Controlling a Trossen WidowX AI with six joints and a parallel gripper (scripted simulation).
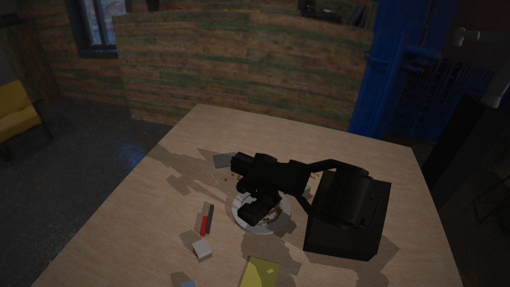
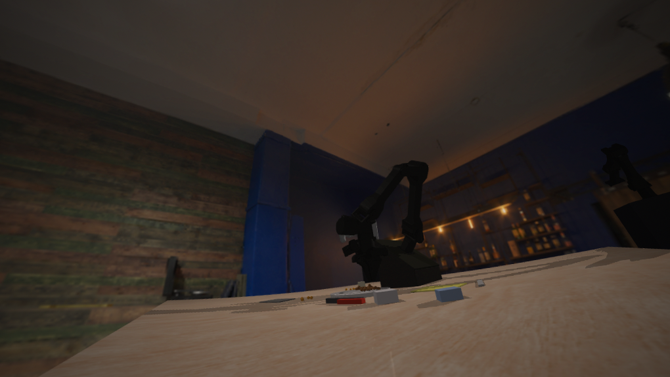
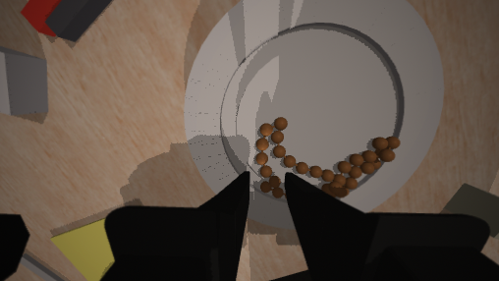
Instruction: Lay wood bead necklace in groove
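Note:
The round grey bead board (image 1: 257,229) (image 2: 349,292) (image 3: 206,98) lies on the table in front of the robot base. The wood bead necklace (image 1: 273,215) (image 3: 314,171) lies in a loose heap on the near part of the board, partly along the groove and partly on the inner disc. My gripper (image 1: 250,213) (image 2: 367,280) (image 3: 267,178) is low over the board's near rim. Its fingers are drawn in to a narrow gap. The tips straddle the near end of the necklace, and a small gap shows beside the beads.
A red bar (image 1: 203,225) (image 3: 39,15) and a dark bar (image 1: 210,215) lie left of the board. A grey block (image 1: 201,248) (image 3: 20,84), a yellow card (image 1: 258,273) (image 3: 83,246), a grey square (image 1: 222,159) and loose beads (image 1: 228,176) lie around. The robot base (image 1: 342,221) stands to the right.

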